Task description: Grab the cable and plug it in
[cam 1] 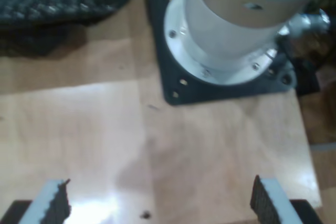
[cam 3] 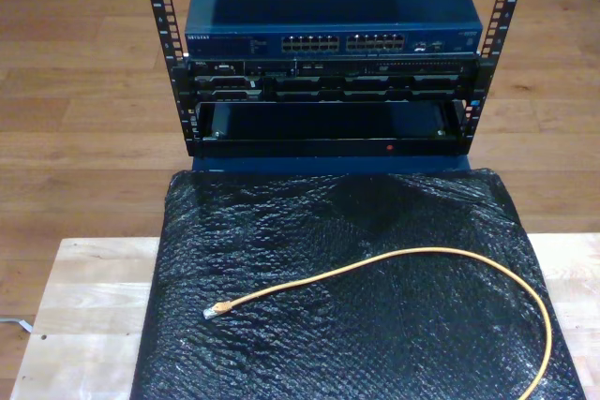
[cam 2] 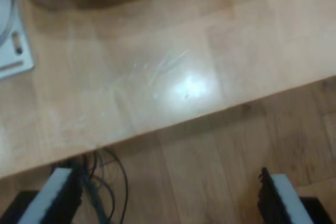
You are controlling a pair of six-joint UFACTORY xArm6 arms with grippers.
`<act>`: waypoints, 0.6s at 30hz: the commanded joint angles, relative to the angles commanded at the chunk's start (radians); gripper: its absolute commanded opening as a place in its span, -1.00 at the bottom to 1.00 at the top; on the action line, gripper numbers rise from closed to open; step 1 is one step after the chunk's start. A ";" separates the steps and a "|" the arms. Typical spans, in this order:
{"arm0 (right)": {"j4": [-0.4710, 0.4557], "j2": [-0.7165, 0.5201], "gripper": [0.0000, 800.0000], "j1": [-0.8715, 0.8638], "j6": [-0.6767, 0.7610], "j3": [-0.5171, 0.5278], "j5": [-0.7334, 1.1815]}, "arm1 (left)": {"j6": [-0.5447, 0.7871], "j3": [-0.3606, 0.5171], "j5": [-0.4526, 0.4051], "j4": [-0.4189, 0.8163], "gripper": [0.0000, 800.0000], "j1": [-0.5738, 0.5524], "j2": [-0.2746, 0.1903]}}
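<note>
You have my first gripper (cam 1: 160, 203) and my second gripper (cam 2: 170, 200) both wide and empty over bare wood, well away from the cable (cam 3: 394, 264), which lies loose on the black mat (cam 3: 281, 231), ready for picking

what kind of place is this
Probably a networking test bench or lab: a blue rack-mounted network switch with rows of ports sits in a black metal rack, and an orange-yellow network cable lies on a black padded mat over a wooden table.
</note>
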 joint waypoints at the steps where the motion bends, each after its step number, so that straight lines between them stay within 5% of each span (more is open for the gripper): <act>1: 0.000 0.002 1.00 0.011 0.014 -0.005 0.006 | -0.011 0.000 0.000 -0.009 1.00 -0.006 0.000; 18: 0.043 0.038 1.00 0.150 0.158 -0.080 0.087 | -0.239 -0.002 0.000 -0.094 1.00 -0.157 -0.006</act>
